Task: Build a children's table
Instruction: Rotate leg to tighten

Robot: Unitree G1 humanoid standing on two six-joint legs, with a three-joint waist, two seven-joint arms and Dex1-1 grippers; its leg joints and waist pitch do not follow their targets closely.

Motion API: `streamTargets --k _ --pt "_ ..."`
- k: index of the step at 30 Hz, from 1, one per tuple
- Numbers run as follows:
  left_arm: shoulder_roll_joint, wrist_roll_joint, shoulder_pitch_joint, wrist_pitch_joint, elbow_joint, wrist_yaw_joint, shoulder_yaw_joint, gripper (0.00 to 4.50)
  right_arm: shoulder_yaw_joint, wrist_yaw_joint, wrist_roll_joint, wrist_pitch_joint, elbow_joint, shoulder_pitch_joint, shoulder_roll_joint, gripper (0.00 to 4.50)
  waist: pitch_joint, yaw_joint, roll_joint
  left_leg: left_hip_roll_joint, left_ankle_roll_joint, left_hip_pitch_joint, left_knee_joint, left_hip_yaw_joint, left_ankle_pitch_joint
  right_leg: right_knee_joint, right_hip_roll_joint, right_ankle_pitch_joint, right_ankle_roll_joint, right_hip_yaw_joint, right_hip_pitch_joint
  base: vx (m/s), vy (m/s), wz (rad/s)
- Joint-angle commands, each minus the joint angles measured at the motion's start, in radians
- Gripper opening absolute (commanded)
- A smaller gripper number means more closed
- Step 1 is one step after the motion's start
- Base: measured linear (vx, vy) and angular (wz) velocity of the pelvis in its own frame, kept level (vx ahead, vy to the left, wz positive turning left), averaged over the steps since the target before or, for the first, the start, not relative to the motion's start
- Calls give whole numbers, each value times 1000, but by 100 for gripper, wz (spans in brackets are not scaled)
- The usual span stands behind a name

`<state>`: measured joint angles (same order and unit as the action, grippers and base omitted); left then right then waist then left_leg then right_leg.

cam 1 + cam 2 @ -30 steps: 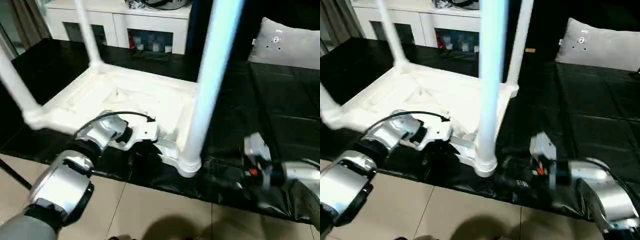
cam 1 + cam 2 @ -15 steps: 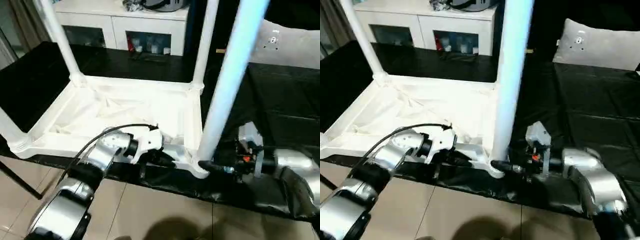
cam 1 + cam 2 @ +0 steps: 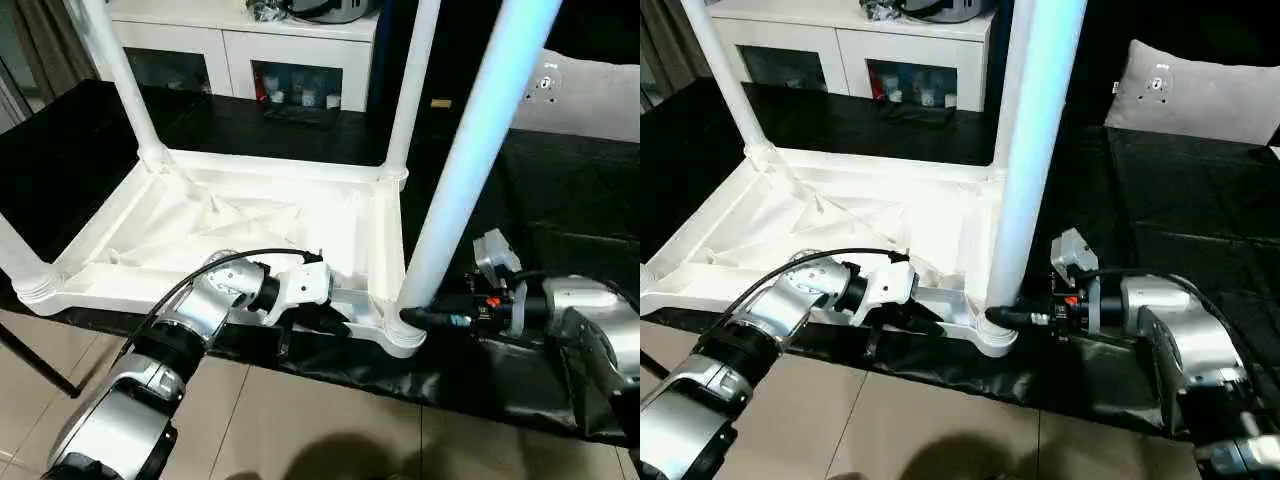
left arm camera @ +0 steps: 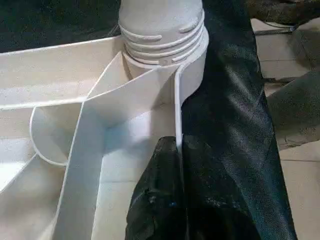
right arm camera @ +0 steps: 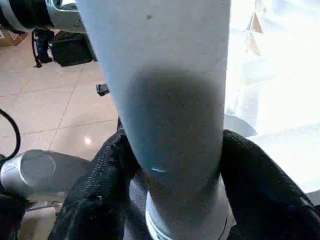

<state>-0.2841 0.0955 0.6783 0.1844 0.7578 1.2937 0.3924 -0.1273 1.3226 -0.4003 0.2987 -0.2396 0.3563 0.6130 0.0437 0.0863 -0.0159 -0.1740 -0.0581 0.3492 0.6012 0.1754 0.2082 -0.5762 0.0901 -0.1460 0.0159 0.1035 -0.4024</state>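
Observation:
The white children's table lies upside down on the black cover, its X-ribbed top [image 3: 250,225] facing up and its legs standing in the corner sockets. The near right leg [image 3: 470,170] rises from its socket [image 3: 400,330] at the front edge. My right gripper [image 3: 422,318] is at the base of that leg, with a black finger [image 5: 100,190] on each side of it, shut on it. My left gripper [image 3: 325,320] is shut on the top's front rim [image 4: 176,115], just beside that socket.
A white cabinet with glass doors [image 3: 290,60] stands behind. A grey cushion [image 3: 590,90] lies at the back right on the black cover [image 3: 560,200]. The table's front rim sits close to the cover's edge, with tiled floor [image 3: 300,420] below.
My right gripper has moved left from open cover to the base of the near right leg and taken hold of it. The left gripper stays at the rim. The table has turned.

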Motion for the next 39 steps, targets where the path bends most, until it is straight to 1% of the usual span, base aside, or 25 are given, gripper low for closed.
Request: streamTargets --k 1,2,3,6,9,10,12,14,16,17,18,20,21,23,24,25,27,28,30,31,32,33,35,36,39 --pt "-37 71 1 -31 46 -59 13 0 -32 41 0 -3 13 2 -7 236 -55 3 15 -51 74 3 -75 -18 223 94 70 -523 117 -42 51 0 0 0" --pt "-36 67 4 -44 44 -57 9 0 -32 38 -10 7 27 -6 -9 230 -56 3 16 -51 75 2 -74 -18 221 94 70 -521 116 -43 51 0 0 0" --pt "-30 50 5 -68 40 -56 -4 0 -29 27 -26 24 53 -23 -15 223 -57 5 7 -52 73 2 -75 -19 219 93 70 -509 121 -43 51 0 0 0" --pt "-8 24 4 -105 37 -88 -30 0 -23 -14 -46 50 100 -61 -35 203 -57 5 6 -53 74 3 -77 -18 221 91 68 -485 129 -44 52 0 0 0" --pt "49 -13 1 -195 7 -211 -85 0 -3 -242 -22 96 205 -129 -134 197 -54 1 6 -48 56 -1 -80 -20 237 99 68 -530 110 -41 48 0 0 0" --pt "57 -18 1 -207 2 -226 -92 0 4 -282 -16 106 210 -131 -155 195 -52 -3 8 -46 51 2 -80 -21 244 102 68 -555 99 -39 48 0 0 0" --pt "120 -44 6 -261 -27 -337 -131 0 53 -560 22 161 235 -139 -312 194 -50 -23 0 -35 21 -2 -76 -26 279 115 66 -651 58 -26 40 0 0 0" --pt "130 -34 9 -258 -29 -366 -130 0 56 -606 37 166 239 -141 -337 193 -50 -43 -1 -30 17 0 -74 -29 306 127 64 -688 25 -13 42 0 0 0" --pt "152 -9 22 -262 -33 -416 -121 0 62 -730 94 193 249 -138 -395 193 -55 -54 -12 -37 37 -2 -77 -32 314 130 67 -641 29 -12 46 0 0 0" --pt "187 19 46 -270 -19 -482 -113 0 92 -925 173 229 239 -117 -481 193 -54 -62 -15 -43 36 3 -85 -33 312 126 63 -586 47 -13 45 0 0 0" --pt "193 20 50 -270 -13 -490 -114 0 97 -945 176 229 233 -114 -492 193 -53 -69 -17 -43 20 3 -88 -35 327 124 62 -573 57 -11 42 0 0 0" --pt "231 30 72 -277 21 -547 -120 0 122 -1059 179 234 205 -94 -562 193 -53 -74 -16 -36 19 -10 -83 -34 356 132 65 -594 49 -8 39 0 0 0" --pt "235 32 73 -278 23 -552 -119 0 122 -1068 182 234 205 -93 -568 193 -55 -77 -24 -39 27 -3 -87 -35 343 130 66 -563 54 -12 45 0 0 0" --pt "250 45 79 -279 23 -572 -112 0 111 -1110 211 213 216 -87 -589 193 -57 -75 -27 -46 33 1 -92 -34 319 123 67 -486 75 -20 47 0 0 0" --pt "249 50 79 -271 25 -571 -106 0 114 -1112 204 205 222 -88 -592 227 -58 -76 -31 -47 34 3 -94 -34 310 115 67 -436 95 -25 50 0 0 0" --pt "249 50 79 -271 25 -571 -106 0 114 -1112 204 205 222 -88 -592 262 -59 -76 -30 -48 35 3 -94 -33 305 112 67 -412 105 -27 51 0 0 0" --pt "237 63 75 -255 33 -567 -91 0 131 -1099 198 195 248 -97 -597 272 -63 -74 -31 -48 49 6 -91 -30 275 100 69 -333 140 -34 57 0 0 0" --pt "230 68 74 -250 37 -564 -86 0 133 -1088 201 190 258 -101 -594 285 -63 -74 -31 -48 49 6 -91 -30 275 100 69 -333 140 -34 57 0 0 0" --pt "185 87 69 -230 50 -522 -67 0 130 -979 200 138 292 -134 -495 297 -67 -69 -39 -47 67 9 -86 -27 228 90 68 -251 166 -36 65 0 0 0" --pt "176 91 69 -224 54 -516 -65 0 132 -950 194 129 296 -142 -470 305 -69 -68 -37 -47 77 9 -83 -25 216 86 69 -235 171 -37 67 0 0 0" --pt "161 98 68 -211 59 -505 -60 0 131 -906 188 120 300 -155 -429 317 -68 -62 -18 -46 103 12 -78 -20 188 85 71 -225 176 -40 69 0 0 0" --pt "160 98 68 -210 60 -505 -59 0 131 -903 188 120 301 -156 -427 328 -68 -55 -32 -44 121 19 -76 -21 157 80 73 -238 180 -39 72 0 0 0" --pt "131 113 59 -169 68 -471 -45 0 119 -805 172 107 307 -184 -360 339 -68 -55 -34 -44 126 23 -74 -22 139 84 74 -269 164 -36 74 0 0 0" --pt "131 113 59 -169 68 -471 -45 0 119 -805 172 107 307 -184 -360 339 -68 -55 -30 -42 128 22 -72 -20 137 87 70 -282 158 -35 72 0 0 0" --pt "75 95 36 -144 31 -355 -34 0 182 -652 113 92 309 -199 -252 366 -63 -48 -14 -45 130 20 -72 -18 142 91 70 -365 137 -36 64 0 0 0"
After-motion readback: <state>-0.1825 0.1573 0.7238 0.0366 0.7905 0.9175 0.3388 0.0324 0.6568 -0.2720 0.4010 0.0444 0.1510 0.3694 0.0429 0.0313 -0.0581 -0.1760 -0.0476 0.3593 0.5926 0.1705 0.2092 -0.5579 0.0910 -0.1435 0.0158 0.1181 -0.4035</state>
